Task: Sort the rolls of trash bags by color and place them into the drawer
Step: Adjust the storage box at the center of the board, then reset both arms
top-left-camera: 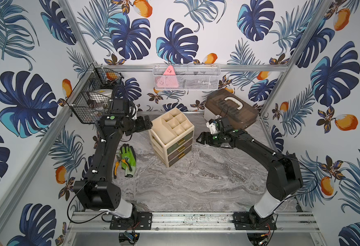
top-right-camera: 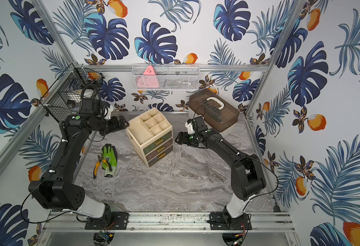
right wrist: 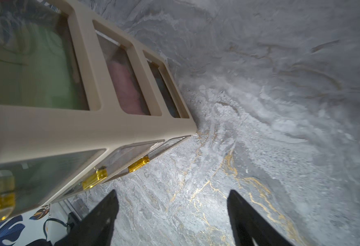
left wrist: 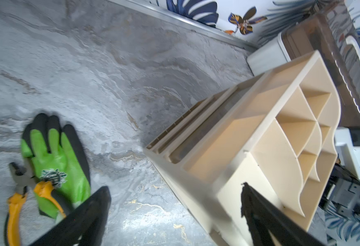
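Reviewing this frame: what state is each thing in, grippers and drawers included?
left gripper: open, empty.
right gripper: open, empty.
drawer unit: upright on the table.
top drawer: shut, green rolls inside.
middle drawer: shut, pink rolls inside.
bottom drawer: shut, contents dim, bluish.
storage box: lid shut.
glove: flat on the table.
pliers: lying against the glove.

left end effector [left wrist: 174,188]: jaws wide, empty | right end effector [right wrist: 172,192]: jaws wide, empty
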`<state>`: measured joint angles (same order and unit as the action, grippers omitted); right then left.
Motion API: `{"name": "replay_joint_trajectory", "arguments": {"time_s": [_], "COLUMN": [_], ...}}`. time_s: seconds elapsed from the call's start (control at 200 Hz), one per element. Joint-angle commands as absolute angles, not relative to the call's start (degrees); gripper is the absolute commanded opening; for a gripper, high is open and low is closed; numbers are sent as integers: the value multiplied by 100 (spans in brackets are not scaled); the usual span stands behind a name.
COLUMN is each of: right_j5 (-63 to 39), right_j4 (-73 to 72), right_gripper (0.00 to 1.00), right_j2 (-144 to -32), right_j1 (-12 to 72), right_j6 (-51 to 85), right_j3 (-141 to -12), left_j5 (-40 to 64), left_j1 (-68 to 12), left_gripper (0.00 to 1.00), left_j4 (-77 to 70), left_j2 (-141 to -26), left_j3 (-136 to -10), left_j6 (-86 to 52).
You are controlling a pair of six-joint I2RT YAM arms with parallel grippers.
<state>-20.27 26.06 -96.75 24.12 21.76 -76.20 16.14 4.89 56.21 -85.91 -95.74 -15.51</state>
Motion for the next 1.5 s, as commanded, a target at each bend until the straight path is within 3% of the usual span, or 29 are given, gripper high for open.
{"name": "replay_joint_trajectory", "arguments": {"time_s": [0.0,0.22,0.37,0.42,0.47,0.615,0.685,0.801,0.911,0.996,1.206,1.496], "right_j5": [-1854,-1381,-124,-128,-335,192,-95,26,539,1226,2712,3251], "right_j4": [2771,2420,1560,1187,835,399,368,59,-477,-1235,-2072,-3453], "right_gripper": [87,90,91,99,100,100,100,100,100,100,100,100], "right_j2": [-9379,-8367,-7350,-7126,-7050,-7237,-7356,-7422,-7227,-6910,-7023,-7874], "right_j1": [2237,1996,1975,1969,1975,1970,1914,1911,1907,1907,1893,1785], "right_j6": [1954,1911,2211,1982,1673,2218,1999,1824,1524,1209,558,52], "right_j3": [-7537,-7119,-6386,-6162,-5984,-5740,-5736,-5497,-5009,-4340,-3378,-2620], "left_j5": [1345,563,-634,-1076,-1352,-1137,-761,-121,-493,-993,-1669,-1721], "left_j1": [639,677,677,660,642,624,624,626,624,625,624,616], "left_gripper": [99,99,99,99,99,99,99,99,99,99,99,99], "left_j4": [5503,3832,2033,1233,482,-1805,-2619,-2279,-1100,-977,-2258,-4318], "left_j2": [-8170,-6930,-6156,-5936,-5722,-5398,-5420,-5655,-6043,-6260,-6467,-7152], "left_j3": [-9400,-7913,-6470,-5899,-5374,-4051,-3644,-3680,-3997,-3762,-2611,-1715], "left_j6": [-1692,-1894,-2162,-2218,-2323,-1962,-1648,-1214,-1214,-1383,-1253,-672]}}
